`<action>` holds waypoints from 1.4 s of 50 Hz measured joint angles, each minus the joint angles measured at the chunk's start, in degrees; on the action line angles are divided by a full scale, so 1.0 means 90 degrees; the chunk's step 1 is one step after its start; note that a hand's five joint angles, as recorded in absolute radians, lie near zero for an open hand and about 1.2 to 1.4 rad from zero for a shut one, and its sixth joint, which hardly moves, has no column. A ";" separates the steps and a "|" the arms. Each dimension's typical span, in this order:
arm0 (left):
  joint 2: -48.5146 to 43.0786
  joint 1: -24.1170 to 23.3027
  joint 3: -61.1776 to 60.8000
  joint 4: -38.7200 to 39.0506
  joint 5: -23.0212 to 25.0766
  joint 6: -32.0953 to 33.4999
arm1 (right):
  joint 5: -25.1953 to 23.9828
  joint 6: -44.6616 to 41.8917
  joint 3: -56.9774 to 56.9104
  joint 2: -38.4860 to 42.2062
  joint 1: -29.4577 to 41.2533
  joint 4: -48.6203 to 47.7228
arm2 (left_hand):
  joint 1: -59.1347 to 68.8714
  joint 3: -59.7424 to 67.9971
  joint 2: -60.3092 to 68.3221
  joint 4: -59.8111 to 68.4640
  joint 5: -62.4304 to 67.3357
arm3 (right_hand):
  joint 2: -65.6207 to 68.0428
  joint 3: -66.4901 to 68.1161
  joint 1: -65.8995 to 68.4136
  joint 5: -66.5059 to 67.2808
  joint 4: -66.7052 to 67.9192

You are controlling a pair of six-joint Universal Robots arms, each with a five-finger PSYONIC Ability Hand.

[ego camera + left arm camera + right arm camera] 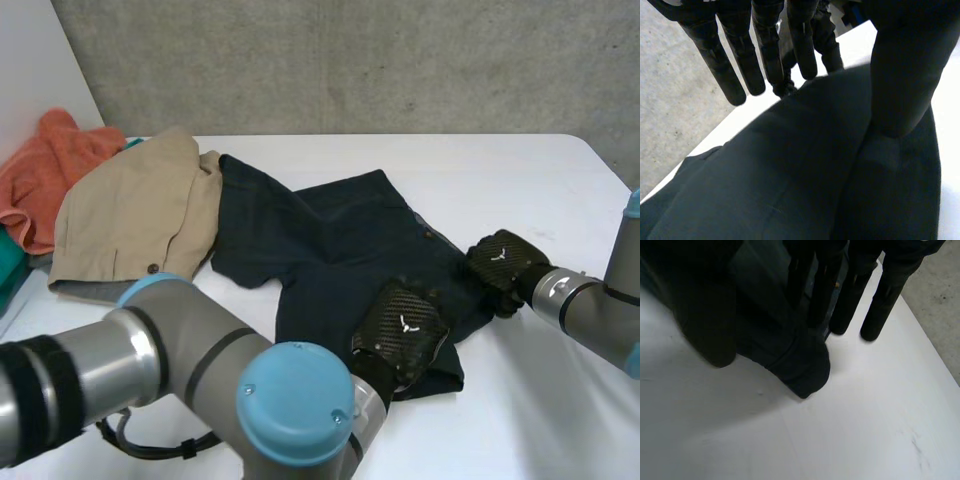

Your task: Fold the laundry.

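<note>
A dark navy garment (330, 240) lies spread and rumpled across the middle of the white table (470, 165). My left hand (402, 328) is moving just above its near part. In the left wrist view its fingers (740, 65) reach out straight above the dark cloth (790, 175), and the thumb (900, 75) stands apart, over the cloth. My right hand (500, 268) sits at the garment's right edge. Its straight fingers (880, 300) and thumb (710, 315) stand either side of a cloth corner (802, 367). Both hands are open.
A beige garment (130, 215) lies at the table's left, touching the navy one. An orange cloth (45, 165) and something teal (10, 265) sit beyond it at the far left edge. Bare table (560, 400) lies to the front right.
</note>
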 measured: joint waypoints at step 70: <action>0.0051 0.3317 0.4245 0.1533 0.0477 0.1958 | 0.2699 0.0574 -0.3269 -0.0364 0.1632 -0.3850 | 0.3756 0.4129 0.4162 0.4149 0.3910 | 0.2951 0.3095 0.2699 0.3196 0.3142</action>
